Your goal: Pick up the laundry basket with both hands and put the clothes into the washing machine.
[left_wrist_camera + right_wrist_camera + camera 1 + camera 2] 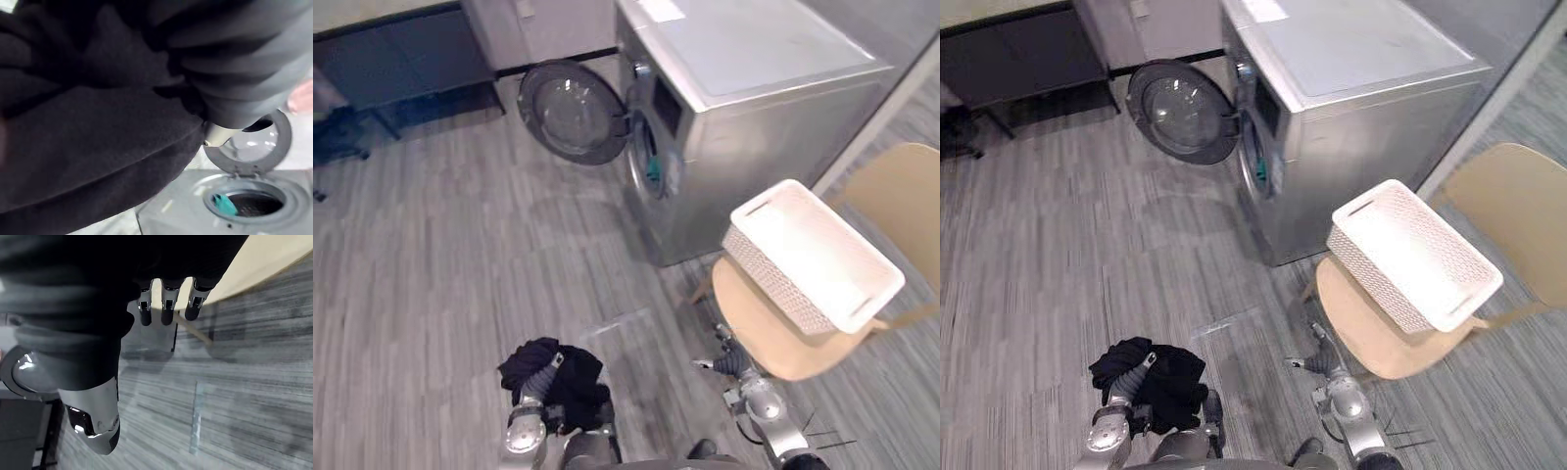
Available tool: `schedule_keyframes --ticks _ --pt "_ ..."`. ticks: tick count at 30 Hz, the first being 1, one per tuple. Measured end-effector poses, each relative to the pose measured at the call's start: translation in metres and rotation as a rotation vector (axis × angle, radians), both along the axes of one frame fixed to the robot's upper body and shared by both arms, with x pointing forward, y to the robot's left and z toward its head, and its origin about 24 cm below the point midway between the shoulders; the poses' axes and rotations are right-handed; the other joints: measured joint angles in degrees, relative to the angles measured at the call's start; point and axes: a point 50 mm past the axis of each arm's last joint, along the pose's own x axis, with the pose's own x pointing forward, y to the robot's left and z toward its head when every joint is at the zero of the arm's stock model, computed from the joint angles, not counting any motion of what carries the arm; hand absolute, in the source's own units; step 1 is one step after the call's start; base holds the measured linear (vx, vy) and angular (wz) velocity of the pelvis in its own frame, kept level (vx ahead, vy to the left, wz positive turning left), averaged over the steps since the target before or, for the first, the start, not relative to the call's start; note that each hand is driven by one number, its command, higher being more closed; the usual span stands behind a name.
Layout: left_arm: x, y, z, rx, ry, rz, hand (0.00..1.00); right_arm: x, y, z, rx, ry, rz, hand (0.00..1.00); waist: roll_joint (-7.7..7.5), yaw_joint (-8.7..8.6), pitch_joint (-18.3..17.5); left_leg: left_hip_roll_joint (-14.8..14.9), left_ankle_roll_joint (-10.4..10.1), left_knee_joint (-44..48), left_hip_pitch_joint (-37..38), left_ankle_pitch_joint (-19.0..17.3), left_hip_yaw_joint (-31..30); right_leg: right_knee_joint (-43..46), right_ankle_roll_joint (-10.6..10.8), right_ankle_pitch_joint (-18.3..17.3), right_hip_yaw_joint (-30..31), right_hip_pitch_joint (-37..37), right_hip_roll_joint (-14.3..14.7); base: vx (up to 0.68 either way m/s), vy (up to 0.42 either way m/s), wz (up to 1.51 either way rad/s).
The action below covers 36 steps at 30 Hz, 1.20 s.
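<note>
My left hand point(541, 375) is buried in a bundle of black clothes point(573, 382) low in front of me. Its wrist view is mostly dark cloth, and the hand is closed on it. My right hand point(728, 360) hangs near the front edge of the tan chair point(759, 338), slack and spread, with nothing in it. Its own wrist view shows this plainly against the grey floor point(254, 396). The white laundry basket point(813, 255) sits tilted on the chair seat, apart from both hands. Beyond it stands the washing machine point(754, 98) with its round door point(570, 113) swung open. The head views show a sliver of teal point(653, 171) at the drum mouth. The left wrist view looks into the opening, where a teal piece hangs at the rim.
</note>
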Motion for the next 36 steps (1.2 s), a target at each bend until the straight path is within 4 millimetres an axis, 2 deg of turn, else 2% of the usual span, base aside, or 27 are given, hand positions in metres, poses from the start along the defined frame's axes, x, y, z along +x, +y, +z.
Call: schedule_keyframes --ticks 2,3,4,6,7,8,9,10,11,13,15,16,17,19,20,21,22,23,24,25,27,29,31,32,33,35,36 --pt "-0.006 0.001 -0.006 0.001 0.041 0.003 1.0 0.002 0.008 -0.003 0.005 0.02 0.01 0.0 -0.84 0.36 0.63 -1.95 0.92 3.04 -0.53 -2.72 -0.93 0.29 0.4 -0.18 -0.8 1.66 -1.66 0.18 0.145 0.5" --pt "-0.009 0.0 -0.009 -0.006 0.061 0.005 1.0 0.003 0.009 -0.005 -0.009 0.028 0.022 0.0 -1.53 1.37 1.16 -2.98 1.73 7.89 -0.93 -6.87 -1.54 5.29 2.99 -1.83 -0.67 2.17 -5.11 0.21 0.169 0.36" --pt "-0.011 -0.001 -0.011 -0.009 0.071 0.007 1.0 0.002 0.009 -0.005 -0.013 0.033 0.023 0.0 -1.58 1.49 1.29 -3.47 2.02 9.73 -1.01 -8.36 -1.8 8.42 3.5 -2.39 -0.51 2.13 -6.71 0.21 0.199 0.48" --pt "-0.016 -0.002 -0.014 -0.013 0.093 0.009 1.0 -0.002 0.008 -0.01 -0.024 0.061 0.024 0.0 -1.46 1.25 1.36 -4.92 3.0 13.78 -0.95 -11.81 -4.37 19.78 2.43 -3.16 1.31 0.59 -11.53 0.17 0.152 0.61" --pt "-0.016 0.001 -0.014 -0.007 0.099 0.008 1.0 -0.007 0.006 -0.013 -0.037 0.082 0.025 0.0 -1.95 1.17 1.7 -6.41 4.16 16.24 -0.14 -14.68 -6.64 31.82 -6.06 -1.14 7.0 -3.1 -15.09 0.25 0.165 0.87" --pt "-0.013 0.003 -0.013 0.004 0.092 0.0 1.0 -0.01 0.007 -0.015 -0.041 0.092 0.027 0.0 -2.01 0.87 2.27 -6.94 5.51 17.13 1.0 -16.67 -8.66 39.17 -9.09 -0.05 15.1 -7.12 -14.6 0.27 0.153 0.88" --pt "-0.012 0.003 -0.012 0.005 0.089 -0.002 1.0 -0.011 0.008 -0.016 -0.038 0.097 0.027 0.0 -1.44 0.57 2.89 -7.05 5.92 17.35 1.41 -17.22 -9.86 41.75 -7.78 -2.29 19.21 -9.0 -12.87 0.29 0.125 1.01" --pt "-0.012 0.007 -0.012 0.016 0.09 0.0 1.0 -0.012 0.01 -0.017 -0.032 0.105 0.029 0.0 -1.61 -0.35 3.11 -7.1 6.33 17.01 2.91 -17.8 -12.9 45.34 -5.87 -7.5 25.22 -12.9 -7.9 0.31 0.084 0.95" --pt "-0.013 0.009 -0.011 0.023 0.091 -0.001 1.0 -0.012 0.009 -0.018 -0.033 0.107 0.027 0.0 -1.84 -0.75 3.44 -7.39 6.59 16.16 4.69 -17.99 -14.39 45.66 -5.65 -9.88 26.67 -15.55 -5.32 0.33 0.079 0.94" --pt "-0.012 0.011 -0.011 0.032 0.09 -0.005 1.0 -0.012 0.007 -0.017 -0.031 0.103 0.017 0.0 -2.06 -1.76 4.05 -8.35 6.26 14.64 8.11 -18.44 -17.21 41.58 -4.97 -11.38 26.96 -20.4 -2.4 0.36 0.045 0.83" --pt "-0.006 0.008 -0.009 0.031 0.077 -0.022 1.0 -0.012 0.006 -0.017 -0.023 0.104 0.006 0.0 -1.42 -2.49 4.59 -8.57 6.28 14.48 9.98 -19.96 -19.91 33.56 -3.91 -10.61 28.28 -24.51 0.97 0.43 -0.022 0.9" --pt "0.003 0.005 -0.006 0.027 0.053 -0.035 1.0 -0.013 0.004 -0.018 -0.019 0.106 0.001 0.0 -0.97 -2.96 5.67 -8.4 5.71 13.73 12.39 -20.29 -22.04 22.49 -2.73 -7.47 29.56 -25.79 3.61 0.44 -0.079 0.98" --pt "0.009 0.003 -0.004 0.022 0.038 -0.042 1.0 -0.013 0.004 -0.017 -0.02 0.106 0.0 0.0 -0.77 -3.51 6.35 -8.33 5.05 12.44 14.36 -20.66 -23.92 13.64 -2.7 -3.54 29.11 -26.02 4.49 0.47 -0.108 0.98" --pt "0.013 0.0 -0.002 0.015 0.026 -0.063 1.0 -0.012 0.004 -0.017 -0.017 0.106 0.002 0.0 -1.68 -3.51 6.75 -8.11 2.9 9.19 18.58 -21.9 -25.49 4.31 -3.35 2.27 27.56 -26.79 5.09 0.59 -0.234 0.79" --pt "0.011 -0.002 -0.004 0.013 0.034 -0.077 1.0 -0.015 0.003 -0.018 -0.017 0.112 0.0 0.0 -1.96 -3.86 6.34 -7.42 1.25 8.01 20.95 -22.9 -26.8 4.3 -4.93 3.49 26.94 -26.92 5.36 0.55 -0.242 0.78" --pt "0.007 -0.004 -0.006 0.009 0.046 -0.081 1.0 -0.015 0.002 -0.019 -0.021 0.115 -0.001 0.0 -1.37 -4.35 6.12 -6.47 -0.09 8.52 21.58 -23.69 -27.3 5.92 -8.95 6.5 26.35 -27.03 5.73 0.61 -0.273 0.86" --pt "0.009 -0.009 -0.005 0.014 0.044 -0.114 1.0 -0.017 -0.001 -0.019 -0.023 0.118 -0.008 0.0 0.16 -5.27 5.83 -4.56 -2.72 16.16 18.62 -24.6 -25.93 8.87 -10.52 9.2 23.55 -27.23 6.19 0.5 -0.22 0.65" --pt "0.011 -0.01 -0.005 0.016 0.042 -0.126 1.0 -0.016 -0.001 -0.019 -0.022 0.118 -0.007 0.0 0.36 -5.22 5.82 -3.9 -4.32 20.69 16.45 -24.07 -24.63 9.13 -11.04 9.67 22.84 -26.81 6.63 0.75 -0.342 0.44" --pt "0.01 -0.012 -0.006 0.009 0.045 -0.131 1.0 -0.014 0.001 -0.018 -0.023 0.115 0.012 0.0 1.31 -4.82 6.19 -1.67 -9.37 33.87 11.13 -20.7 -21.51 8.0 -12.92 9.44 22.25 -24.09 9.2 0.63 -0.283 -0.32" --pt "0.006 -0.012 -0.008 0.0 0.055 -0.12 1.0 -0.009 0.007 -0.015 -0.021 0.098 0.04 0.0 1.76 -3.86 6.4 1.78 -11.39 48.79 4.64 -14.26 -19.56 4.28 -14.34 8.72 23.19 -19.65 13.16 0.76 -0.292 -0.65" --pt "0.011 -0.015 -0.006 -0.005 0.045 -0.132 1.0 -0.005 0.011 -0.011 -0.011 0.074 0.042 0.0 1.27 -3.11 6.63 4.75 -6.97 59.83 -2.11 -16.95 -15.7 0.31 -15.25 8.04 24.59 -13.37 15.73 0.66 -0.197 -0.66" --pt "0.02 -0.019 -0.002 -0.01 0.016 -0.139 1.0 -0.003 0.009 -0.009 -0.011 0.06 0.03 0.0 0.43 -2.68 7.02 5.25 -4.86 57.01 -5.27 -18.49 -12.43 -1.91 -15.24 8.04 27.21 -9.44 15.63 0.42 -0.087 -0.43" --pt "0.028 -0.023 0.003 -0.02 -0.019 -0.143 1.0 -0.002 0.003 -0.007 -0.006 0.052 -0.007 0.0 0.29 -1.95 7.25 4.99 -4.77 45.22 -7.23 -20.51 -11.1 -3.42 -14.97 7.88 30.06 -5.63 14.84 0.49 -0.012 -0.75" --pt "0.032 -0.025 0.005 -0.025 -0.033 -0.146 1.0 -0.001 0.001 -0.006 -0.001 0.047 -0.024 0.0 0.11 -1.82 7.66 3.48 -4.96 34.92 -7.56 -20.37 -14.06 -3.56 -13.45 6.84 32.33 -3.75 13.98 0.39 0.071 -0.8" --pt "0.032 -0.027 0.005 -0.028 -0.035 -0.146 1.0 0.0 -0.001 -0.006 0.0 0.046 -0.032 0.0 0.09 -1.8 7.71 2.81 -5.32 31.06 -7.55 -20.16 -15.73 -3.56 -12.74 6.21 33.18 -3.04 13.61 0.35 0.155 -0.87" --pt "0.032 -0.031 0.004 -0.041 -0.034 -0.146 1.0 0.0 -0.004 -0.006 -0.004 0.044 -0.044 0.0 1.39 -1.75 7.7 1.94 -8.62 15.47 -6.8 -17.41 -25.42 -3.44 -9.82 2.2 38.0 -0.88 13.55 0.3 0.251 -1.09" --pt "0.031 -0.032 0.003 -0.046 -0.029 -0.146 1.0 -0.001 -0.005 -0.006 -0.01 0.045 -0.045 0.0 2.19 -1.75 7.82 2.34 -9.16 13.31 -6.57 -16.8 -27.22 -3.11 -9.34 1.82 38.95 -0.67 14.01 0.26 0.337 -1.27"
